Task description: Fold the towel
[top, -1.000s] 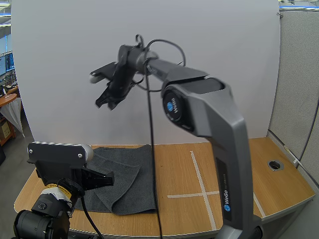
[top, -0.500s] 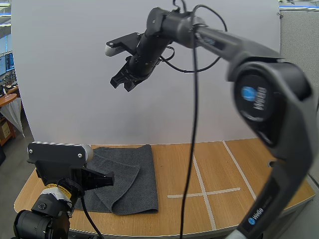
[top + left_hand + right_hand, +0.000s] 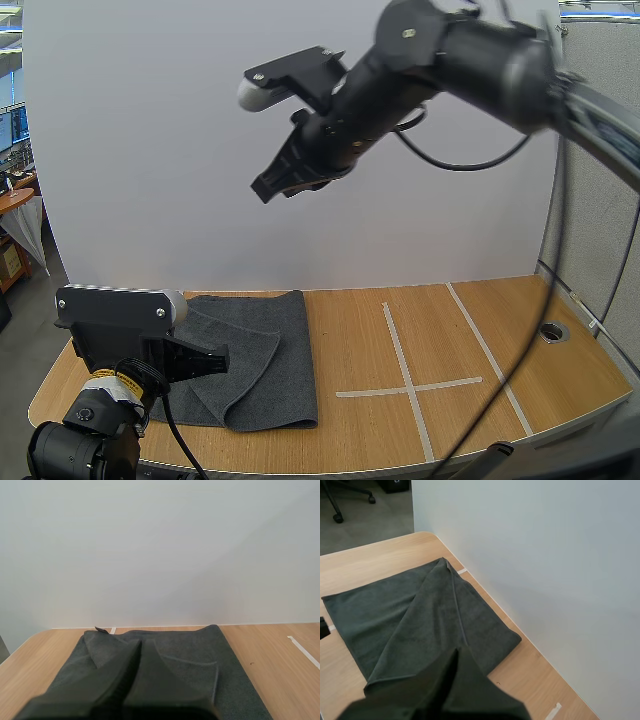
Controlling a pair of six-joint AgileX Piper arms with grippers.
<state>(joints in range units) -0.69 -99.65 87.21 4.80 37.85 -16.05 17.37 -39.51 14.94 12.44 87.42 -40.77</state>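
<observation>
High view shows one dark towel point(image 3: 285, 370), partly folded, at the left end of the bench point(image 3: 480, 340), its long axis running from near edge to far edge. Of the two arms, the left jaws are nearer, raised over its left side and closed on nothing. The right jaws, also closed and empty, hang well above.
</observation>
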